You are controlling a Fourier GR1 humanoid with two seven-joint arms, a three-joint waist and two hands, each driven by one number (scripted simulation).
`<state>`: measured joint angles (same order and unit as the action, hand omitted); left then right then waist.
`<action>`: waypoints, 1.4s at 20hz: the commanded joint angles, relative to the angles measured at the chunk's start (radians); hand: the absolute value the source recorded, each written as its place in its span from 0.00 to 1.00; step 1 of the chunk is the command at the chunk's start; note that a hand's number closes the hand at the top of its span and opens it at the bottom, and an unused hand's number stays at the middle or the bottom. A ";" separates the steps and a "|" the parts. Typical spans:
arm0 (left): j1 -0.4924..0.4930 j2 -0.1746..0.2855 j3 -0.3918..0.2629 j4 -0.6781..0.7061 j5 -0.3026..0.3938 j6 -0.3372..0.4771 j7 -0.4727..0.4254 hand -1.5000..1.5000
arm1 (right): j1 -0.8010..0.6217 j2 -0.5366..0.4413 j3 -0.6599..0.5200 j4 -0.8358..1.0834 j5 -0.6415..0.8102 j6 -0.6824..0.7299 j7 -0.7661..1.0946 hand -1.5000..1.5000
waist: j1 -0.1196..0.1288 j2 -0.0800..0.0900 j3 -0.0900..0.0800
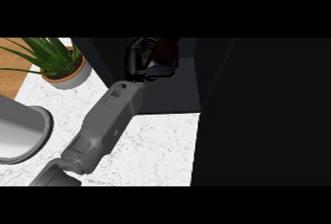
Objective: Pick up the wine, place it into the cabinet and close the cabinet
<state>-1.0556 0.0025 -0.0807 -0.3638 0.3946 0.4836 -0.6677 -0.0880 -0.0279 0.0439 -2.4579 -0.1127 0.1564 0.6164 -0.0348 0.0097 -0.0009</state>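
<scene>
While the left robot hand [139, 57] is inside the dark cabinet [171, 94], its fingers are curled round the wine [169, 48] — a dark reddish bottle held within the opening, beyond the white marble surface [155, 144]. Well apart at the left stands a potted plant [61, 65] — whether the bottle rests on anything, I cannot tell.

Just one camera, up at head height, staring steeply down at the marble surface [161, 140] from close by. A forearm [107, 127] slants up from the lower left edge; the left hand [139, 59] round the wine bottle [169, 48] sits near the top, the dark cabinet [258, 109] filling the right.
</scene>
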 commanded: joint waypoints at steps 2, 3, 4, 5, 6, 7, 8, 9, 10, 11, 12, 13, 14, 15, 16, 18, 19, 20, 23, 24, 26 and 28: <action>-0.066 -0.002 0.062 0.075 0.060 0.004 -0.005 1.00 | -0.001 -0.015 -0.023 -0.097 -0.121 0.000 0.080 0.00 | -0.029 0.006 0.000; 0.007 0.000 0.058 0.075 0.033 -0.041 -0.040 1.00 | 0.045 0.004 0.025 -0.132 -0.076 -0.008 0.092 0.00 | -0.003 -0.001 0.000; -0.035 0.010 0.090 0.100 0.058 -0.053 -0.007 1.00 | 0.055 0.001 -0.009 -0.054 -0.082 0.032 -0.021 0.00 | -0.011 0.004 0.001; -0.029 0.021 0.111 0.106 0.072 -0.068 -0.032 1.00 | 0.085 -0.005 -0.030 -0.053 -0.097 0.048 -0.040 0.00 | -0.018 0.007 0.001; -0.074 0.008 0.129 0.103 0.086 -0.049 -0.004 1.00 | 0.026 0.021 0.029 -0.046 -0.043 0.004 0.013 0.00 | -0.014 0.006 0.000; -0.034 0.007 0.132 0.104 0.097 -0.102 -0.021 1.00 | 0.024 0.019 0.018 -0.052 -0.059 0.002 0.020 0.00 | -0.011 0.006 0.000; -0.072 -0.003 0.133 0.114 0.104 -0.076 0.002 1.00 | -0.010 0.027 0.026 -0.011 -0.054 -0.001 -0.008 0.00 | -0.013 0.008 0.000; -0.045 0.007 0.149 0.124 0.111 -0.086 -0.043 1.00 | 0.023 -0.001 -0.002 -0.089 -0.106 0.013 0.054 0.00 | -0.031 0.011 0.000; -0.058 -0.003 0.140 0.126 0.112 -0.099 -0.034 1.00 | 0.015 0.016 0.021 -0.061 -0.068 0.003 0.037 0.00 | -0.020 0.007 0.000; -0.067 -0.003 0.146 0.145 0.110 -0.073 -0.048 1.00 | 0.005 0.020 0.039 -0.049 -0.035 0.002 0.023 0.00 | -0.022 0.009 0.000; -0.087 -0.003 0.149 0.148 0.118 -0.087 -0.016 1.00 | -0.012 -0.003 -0.017 -0.054 -0.093 0.007 0.044 0.00 | -0.024 0.009 0.000; -0.079 -0.003 0.146 0.157 0.125 -0.070 -0.045 1.00 | 0.054 0.020 0.027 -0.045 -0.066 0.028 -0.008 0.00 | -0.029 0.009 0.001; -0.030 0.023 0.157 0.160 0.118 -0.127 -0.079 1.00 | 0.007 -0.021 -0.033 -0.071 -0.126 0.026 0.060 0.00 | -0.024 0.010 0.000; -0.070 0.042 0.158 0.167 0.116 -0.142 -0.026 1.00 | 0.069 0.014 0.021 -0.074 -0.057 0.029 0.002 0.00 | -0.021 0.007 0.001; -0.071 0.010 0.161 0.178 0.110 -0.095 -0.074 1.00 | 0.014 0.006 0.005 -0.048 -0.089 0.024 0.023 0.00 | -0.025 0.011 0.000; -0.066 -0.003 0.155 0.184 0.103 -0.096 -0.097 1.00 | -0.001 0.027 0.078 -0.069 -0.033 -0.021 0.061 0.00 | -0.021 0.009 -0.001; -0.062 0.019 0.160 0.196 0.104 -0.111 -0.088 1.00 | 0.039 0.016 0.031 -0.053 -0.048 0.017 0.009 0.00 | -0.023 0.010 0.000; -0.079 0.013 0.165 0.208 0.105 -0.093 -0.090 1.00 | -0.003 0.021 0.055 -0.034 -0.017 0.000 0.031 0.00 | -0.031 0.015 0.000; -0.083 0.028 0.151 0.234 0.083 -0.080 -0.063 1.00 | 0.060 0.026 0.071 -0.052 -0.033 0.027 -0.013 0.00 | -0.025 0.010 0.001; -0.067 -0.002 0.154 0.236 0.084 -0.051 -0.097 0.00 | 0.070 0.013 0.057 -0.101 -0.055 0.018 0.037 0.00 | -0.031 0.009 0.000; -0.089 0.003 0.147 0.252 0.069 -0.036 -0.085 0.00 | 0.042 0.027 0.064 -0.059 -0.036 0.015 -0.008 0.00 | -0.034 0.014 0.000; -0.098 0.033 0.143 0.261 0.061 -0.029 -0.074 0.00 | 0.028 0.008 0.011 -0.045 -0.068 0.022 -0.009 0.00 | -0.036 0.016 0.000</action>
<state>-1.1495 0.0031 0.0616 -0.1327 0.4687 0.4376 -0.7499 -0.0585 -0.0103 0.0898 -2.4521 -0.1209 0.1815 0.5887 -0.0670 0.0179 0.0017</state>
